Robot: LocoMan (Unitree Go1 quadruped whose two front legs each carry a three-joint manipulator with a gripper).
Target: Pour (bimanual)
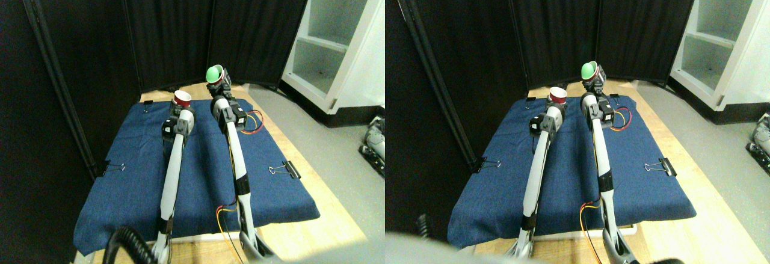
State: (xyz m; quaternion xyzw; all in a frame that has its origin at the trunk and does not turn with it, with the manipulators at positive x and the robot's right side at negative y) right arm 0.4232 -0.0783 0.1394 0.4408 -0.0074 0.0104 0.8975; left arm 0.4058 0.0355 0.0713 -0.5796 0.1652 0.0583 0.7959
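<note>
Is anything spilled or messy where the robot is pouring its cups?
Nothing looks spilled. The green cup in the right hand is tipped on its side above the red cup, which sits upright at the left hand. The blue cloth looks clean.

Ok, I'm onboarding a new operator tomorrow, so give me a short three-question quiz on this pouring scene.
1. True or false: the green cup is tipped over, toward the red cup.
2. Which manipulator carries the red cup? A) left B) right
3. Fill in: the blue cloth is fastened to the board with binder ____.

Key: 1 true. 2 A. 3 clips.
</note>
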